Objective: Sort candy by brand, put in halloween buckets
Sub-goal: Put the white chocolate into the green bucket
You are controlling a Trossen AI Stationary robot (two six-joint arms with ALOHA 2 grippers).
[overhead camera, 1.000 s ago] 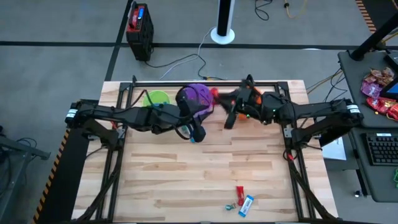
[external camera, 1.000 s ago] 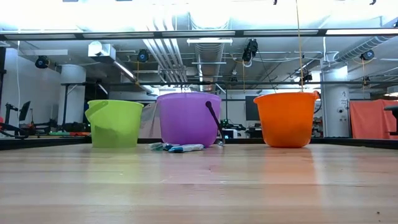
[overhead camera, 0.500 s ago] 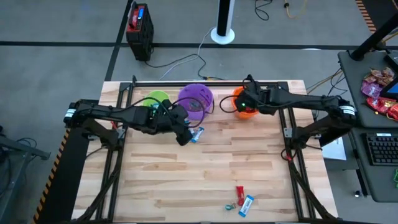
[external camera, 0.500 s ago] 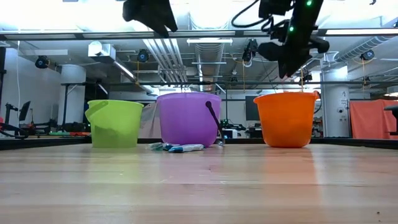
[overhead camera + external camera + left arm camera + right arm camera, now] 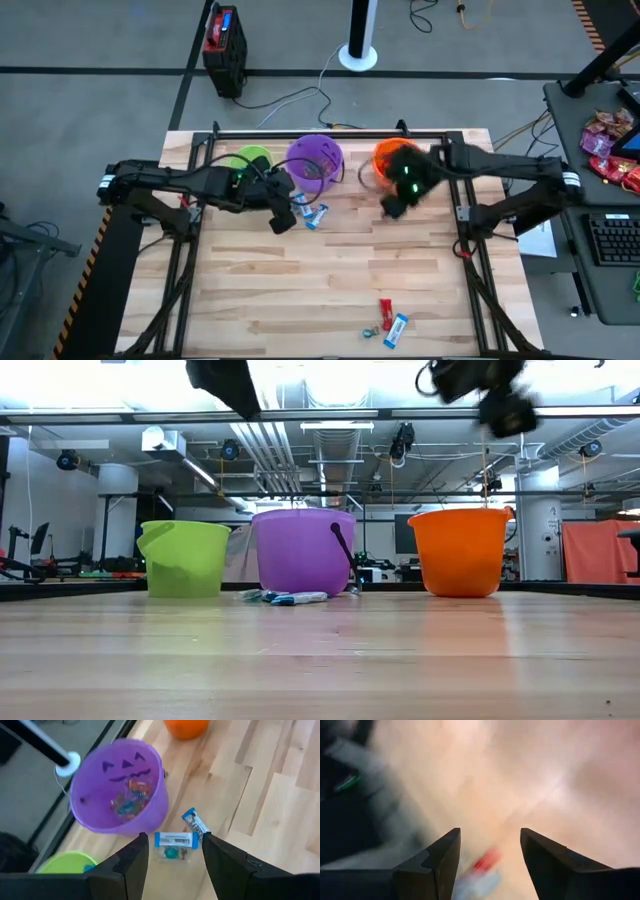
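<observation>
Wooden plank worktop [image 5: 330, 280] in a metal frame, sitting on a grey floor, with a big workshop room visible behind it in the low view. Both dark arms reach in from the sides toward the far edge. Lined up along that far edge are the three halloween buckets: the lime green bucket [image 5: 252, 160], then the purple bucket [image 5: 315, 162] in the middle, then the orange bucket [image 5: 388, 163], each a little apart from the next. The purple one has a jack-o'-lantern face and a few wrapped candies lying inside, which you can see from the left wrist view. The left hand [image 5: 283, 215] hangs over the worktop just in front of the purple bucket, fingers spread apart with nothing between them. The right hand [image 5: 393, 207] is up in the air just in front of the orange bucket, blurry, but the wrist view shows its fingers wide apart and nothing gripped. Candy-wise, two blue-and-white candies [image 5: 175, 840] and a small greenish candy [image 5: 171, 852] lie on the wood right beside the purple bucket. Well apart from those, near the front edge, there's a red candy [image 5: 385, 308], a blue-and-white candy [image 5: 398, 329] and another tiny greenish one [image 5: 372, 329] clustered together.
</observation>
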